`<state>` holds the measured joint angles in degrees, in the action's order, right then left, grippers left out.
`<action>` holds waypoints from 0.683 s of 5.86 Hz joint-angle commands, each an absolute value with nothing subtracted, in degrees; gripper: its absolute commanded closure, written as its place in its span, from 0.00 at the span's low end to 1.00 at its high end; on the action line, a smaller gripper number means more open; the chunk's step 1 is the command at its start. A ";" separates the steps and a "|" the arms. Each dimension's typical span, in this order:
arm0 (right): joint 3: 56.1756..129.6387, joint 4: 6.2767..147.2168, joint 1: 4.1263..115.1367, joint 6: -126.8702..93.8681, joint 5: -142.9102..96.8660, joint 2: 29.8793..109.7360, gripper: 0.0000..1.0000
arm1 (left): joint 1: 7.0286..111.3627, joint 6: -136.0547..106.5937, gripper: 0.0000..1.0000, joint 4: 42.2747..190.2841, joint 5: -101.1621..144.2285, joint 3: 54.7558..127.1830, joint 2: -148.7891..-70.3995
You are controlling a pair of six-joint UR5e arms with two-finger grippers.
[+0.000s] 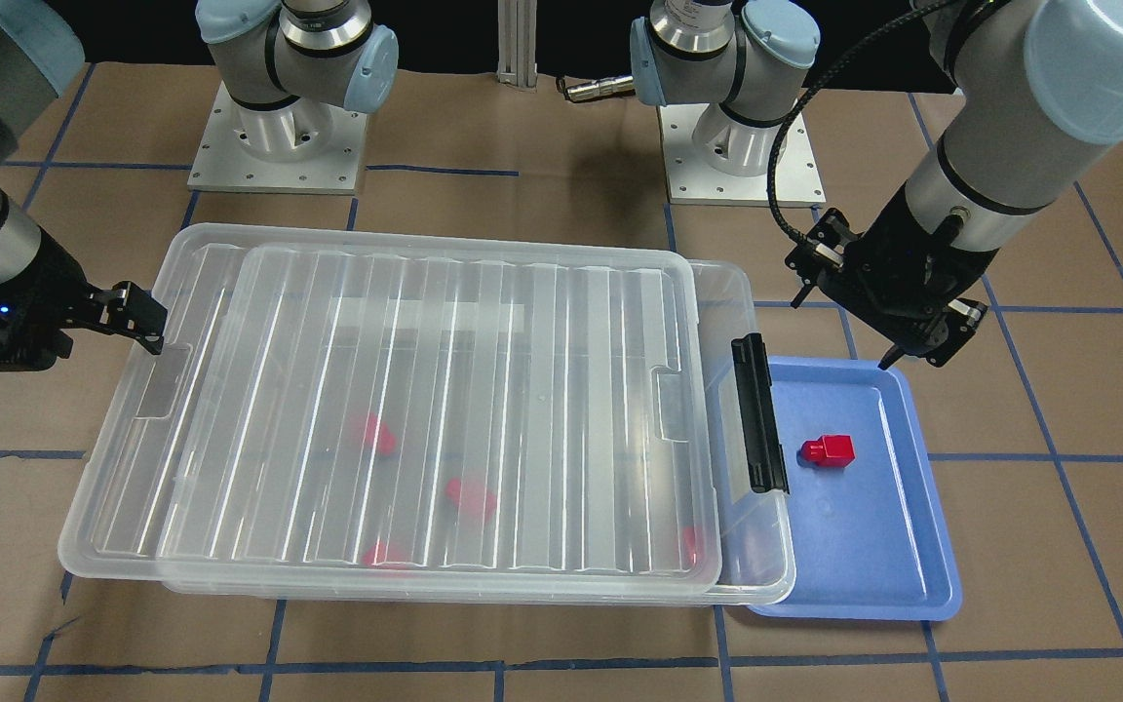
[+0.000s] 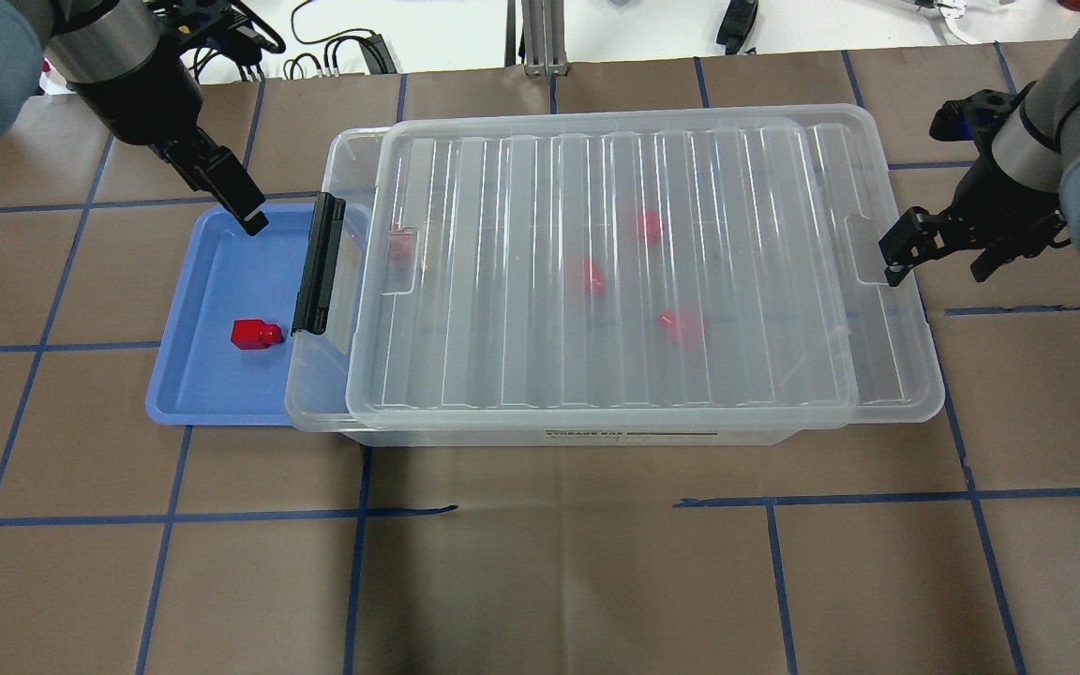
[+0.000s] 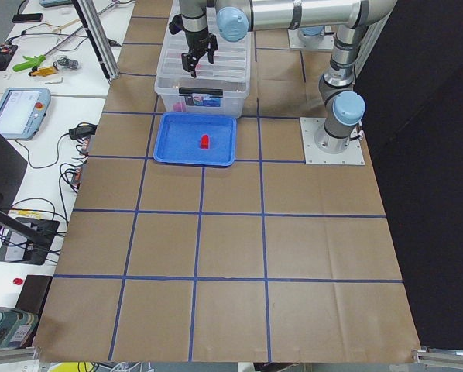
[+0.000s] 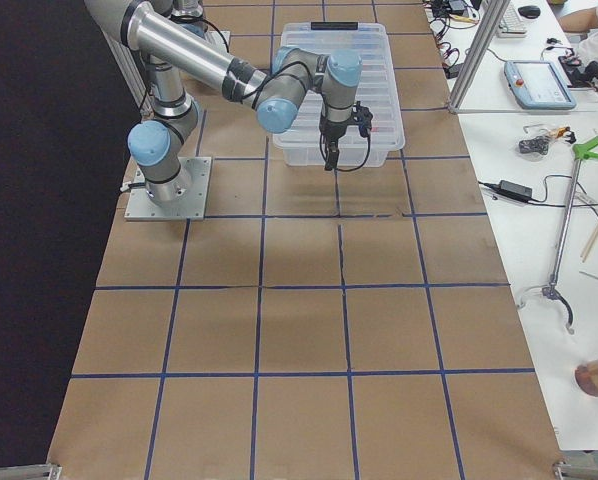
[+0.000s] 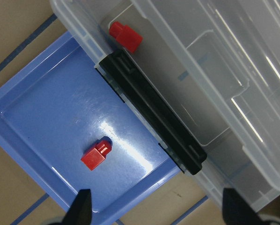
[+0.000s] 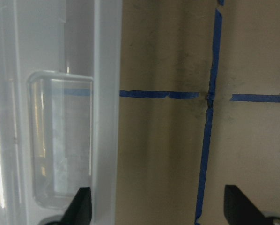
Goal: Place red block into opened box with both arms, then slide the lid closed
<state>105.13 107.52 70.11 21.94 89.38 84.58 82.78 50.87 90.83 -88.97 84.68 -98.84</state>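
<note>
One red block (image 2: 255, 333) (image 5: 96, 154) lies in the blue tray (image 2: 193, 375), beside the box (image 2: 596, 436). The ridged lid (image 2: 737, 187) rests on the box, shifted toward the right arm's end. This leaves a narrow strip open by the black latch (image 2: 318, 262). Another red block (image 5: 125, 36) shows in that strip, and several more blur pink under the lid. My left gripper (image 2: 249, 220) (image 5: 158, 208) hangs open and empty above the tray's far corner. My right gripper (image 2: 936, 264) (image 6: 158, 208) is open at the lid's other end, one finger over the edge by the notch tab (image 6: 60, 140).
The blue tray butts against the box's latch end, partly under its rim. Brown paper with blue tape lines covers the table (image 2: 540, 562). Both arm bases (image 1: 279, 136) stand behind the box. Side benches hold tablets, cables and tools.
</note>
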 commanded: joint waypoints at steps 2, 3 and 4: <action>104.94 107.93 65.75 25.66 89.74 84.55 0.00 | 78.15 69.43 0.03 90.44 -89.21 85.25 -102.65; 104.94 108.02 64.44 26.80 89.74 84.55 0.00 | 76.39 76.66 0.03 87.92 -88.86 87.08 -103.27; 104.85 108.37 61.90 28.55 89.74 84.55 0.00 | 74.81 85.60 0.03 83.89 -88.94 89.54 -103.62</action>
<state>104.92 108.11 64.00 27.05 89.73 84.55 76.39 77.49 87.12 -88.96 87.48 -103.16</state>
